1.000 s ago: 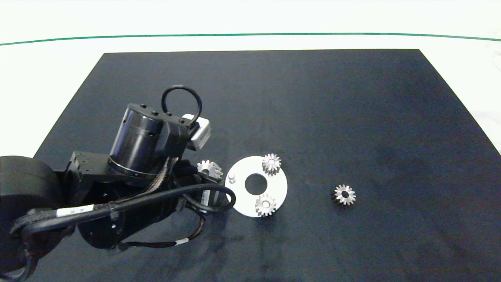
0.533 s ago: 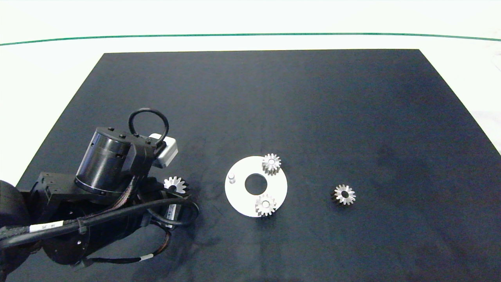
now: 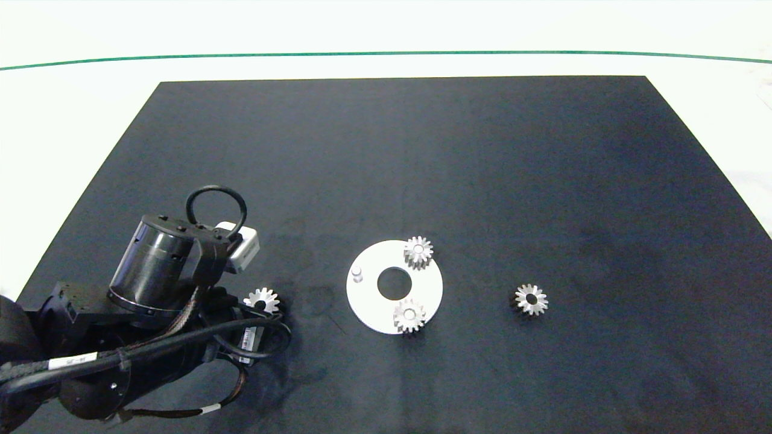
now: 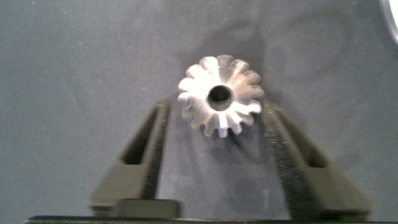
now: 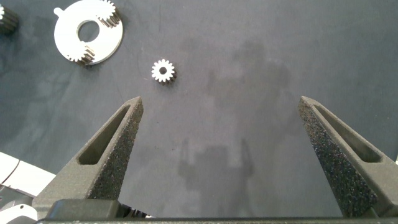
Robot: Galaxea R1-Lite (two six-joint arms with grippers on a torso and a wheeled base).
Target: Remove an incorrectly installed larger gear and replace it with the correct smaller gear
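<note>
Now I see my left claw spread around the larger gear, which lies flat on the mat beside the plate. My arm hides the claw from above. The right claw is spread too, the smaller gear far from it.

Head overhead; wrists close, downward; all share mat.

right pincer spread wide | smaller gear on mat

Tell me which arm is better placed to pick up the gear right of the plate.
Probably right: the right gripper faces the smaller gear; the left gripper is beyond the plate, around the larger gear.
</note>
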